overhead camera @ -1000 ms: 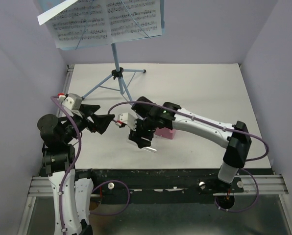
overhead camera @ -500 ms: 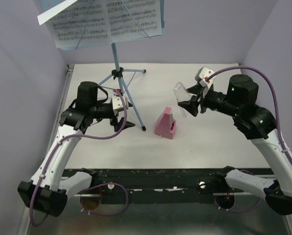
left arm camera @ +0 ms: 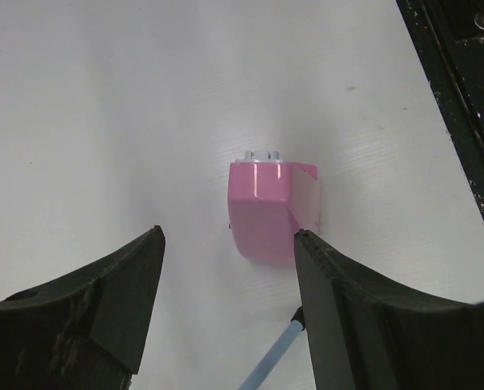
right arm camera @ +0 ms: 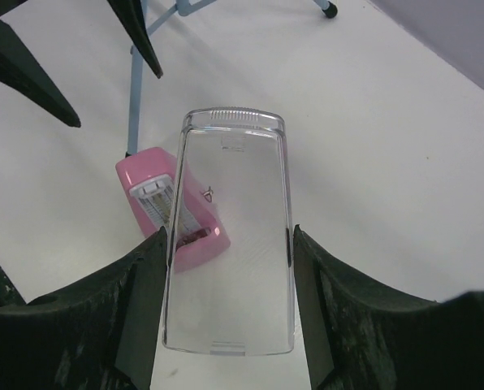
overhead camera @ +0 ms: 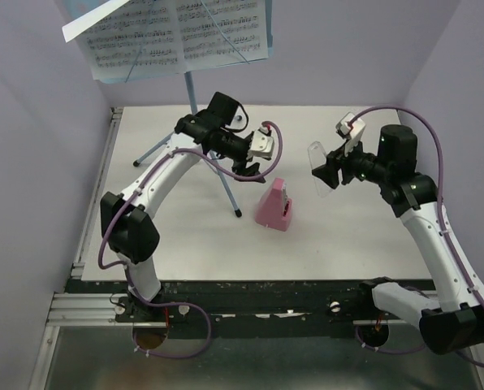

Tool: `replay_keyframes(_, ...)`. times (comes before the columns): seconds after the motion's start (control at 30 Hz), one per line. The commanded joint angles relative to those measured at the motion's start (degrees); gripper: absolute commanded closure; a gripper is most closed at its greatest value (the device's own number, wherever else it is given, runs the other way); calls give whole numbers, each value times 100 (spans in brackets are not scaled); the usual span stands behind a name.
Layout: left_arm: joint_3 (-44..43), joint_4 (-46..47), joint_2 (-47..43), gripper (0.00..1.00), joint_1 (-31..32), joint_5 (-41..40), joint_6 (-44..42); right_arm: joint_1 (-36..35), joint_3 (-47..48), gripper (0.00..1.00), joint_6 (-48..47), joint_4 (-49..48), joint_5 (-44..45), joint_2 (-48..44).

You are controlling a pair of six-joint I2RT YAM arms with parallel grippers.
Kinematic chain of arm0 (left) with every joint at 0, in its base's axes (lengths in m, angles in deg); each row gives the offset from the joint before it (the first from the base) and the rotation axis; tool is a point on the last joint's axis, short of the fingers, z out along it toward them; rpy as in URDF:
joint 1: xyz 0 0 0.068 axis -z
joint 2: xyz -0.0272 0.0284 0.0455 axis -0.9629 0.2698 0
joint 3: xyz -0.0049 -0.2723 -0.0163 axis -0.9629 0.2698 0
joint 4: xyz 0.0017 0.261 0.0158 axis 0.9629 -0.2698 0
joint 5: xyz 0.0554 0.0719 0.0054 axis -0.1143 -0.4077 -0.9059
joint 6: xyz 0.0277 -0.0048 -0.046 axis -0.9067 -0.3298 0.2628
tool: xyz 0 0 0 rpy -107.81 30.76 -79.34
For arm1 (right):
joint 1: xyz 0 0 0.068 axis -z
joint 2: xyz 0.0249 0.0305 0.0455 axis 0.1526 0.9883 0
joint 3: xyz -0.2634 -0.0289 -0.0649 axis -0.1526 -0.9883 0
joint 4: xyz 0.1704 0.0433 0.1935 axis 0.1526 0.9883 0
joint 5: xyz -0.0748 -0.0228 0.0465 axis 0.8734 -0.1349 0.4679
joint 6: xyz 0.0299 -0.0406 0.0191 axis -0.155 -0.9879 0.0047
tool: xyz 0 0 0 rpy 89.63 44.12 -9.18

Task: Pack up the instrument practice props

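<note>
1. Light-blue music stand (overhead camera: 192, 97) stands upright at the far left of the table (overhead camera: 347, 236), tripod legs spread. The sheet-music pages (overhead camera: 185, 32) lie open on its desk. None of this is packed yet.
2. One front leg of the stand runs down toward the near side and ends just beside the metronome (overhead camera: 273, 207). It could foul a grasp made from that side.
3. Left gripper (overhead camera: 248, 168) hangs over the middle of the table, beside that leg. Its fingers are spread with nothing between them. The left wrist view looks at a slant through the gap onto the pink wedge.
4. The metronome sits on the table, centre, between the two arms, apart from both grippers. Its front face looks uncovered in the right wrist view.
5. Right gripper (overhead camera: 327, 172) is raised to the right of the metronome. It pinches a clear plastic cover (overhead camera: 317, 168) by its long edges, and I take this for the metronome's lid.
6. Step in hand, as I judge it: closing up the metronome before it is put away.
7. The next move probably calls for the left gripper to come down and clamp the wedge by its sides. The right arm must then line the cover up with the open face, keeping clear of the stand leg.
</note>
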Motion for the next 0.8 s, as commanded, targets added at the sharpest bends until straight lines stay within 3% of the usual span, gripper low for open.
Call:
replay_keyframes(0.0,-779,-995,585,26,208,263,-694,32,-864,100,-19,-825,320,-656)
replay_keyframes(0.07,-806,-1039,726,26,269,255,-834,32,-1541,100,-168,-1466,172,-1034)
replay_keyframes(0.17,-954,-1293,963,26,366,246,-1089,41,-1817,100,-335,-1593,-4,-1273)
replay_keyframes(0.27,-1104,-1558,1183,28,445,202,-1239,32,-1336,100,-1386,-507,-933,-783)
replay_keyframes(0.4,-964,-1322,1236,31,524,79,-1187,58,-342,100,-925,594,-454,175)
replay_keyframes(0.47,-894,-1128,1254,33,551,44,-1108,181,-471,100,-1195,509,-1090,178)
replay_keyframes(0.57,-893,-1031,1324,39,568,17,-1003,260,-1392,100,-1443,-402,-1875,-409)
replay_keyframes(0.67,-894,-1013,1324,48,568,-27,-906,269,-2648,100,-874,-2149,-2088,-1034)
replay_keyframes(0.77,-789,-1031,1289,56,568,-53,-932,269,-3196,100,-556,-3461,-2421,-1063)
